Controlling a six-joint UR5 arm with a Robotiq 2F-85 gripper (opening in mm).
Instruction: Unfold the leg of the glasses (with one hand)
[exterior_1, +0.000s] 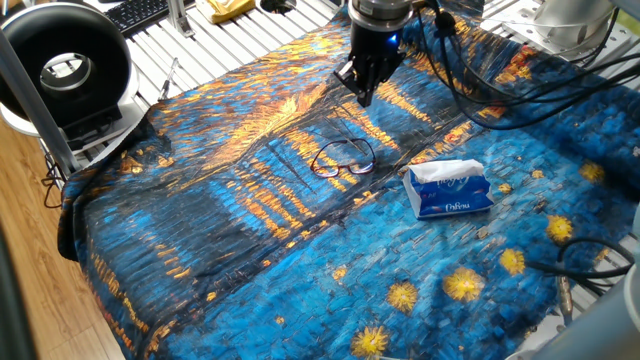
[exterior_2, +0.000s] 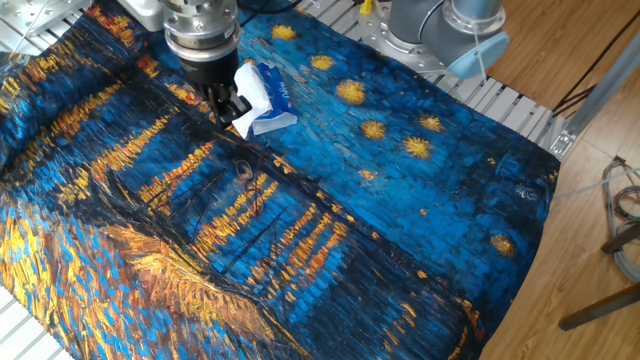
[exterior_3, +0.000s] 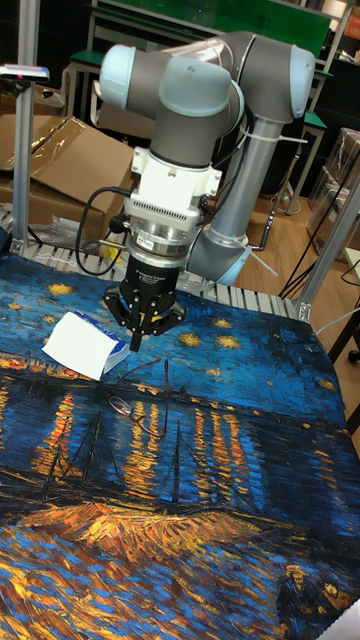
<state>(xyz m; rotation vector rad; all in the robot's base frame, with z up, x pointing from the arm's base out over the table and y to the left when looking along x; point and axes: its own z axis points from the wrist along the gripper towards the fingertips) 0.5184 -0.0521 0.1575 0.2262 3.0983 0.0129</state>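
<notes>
The glasses lie on the blue-and-orange painted cloth, thin dark frame with legs open. They show faintly in the other fixed view and in the tall view. My black gripper hangs above the cloth, behind the glasses and apart from them, fingers drawn together to a point with nothing between them. The same gripper stands next to the tissue pack, and in the tall view the gripper points down just above and behind the glasses.
A blue-white tissue pack lies right of the glasses, close to the gripper's side. Black cables trail over the cloth at the back right. A round black fan stands at the left edge.
</notes>
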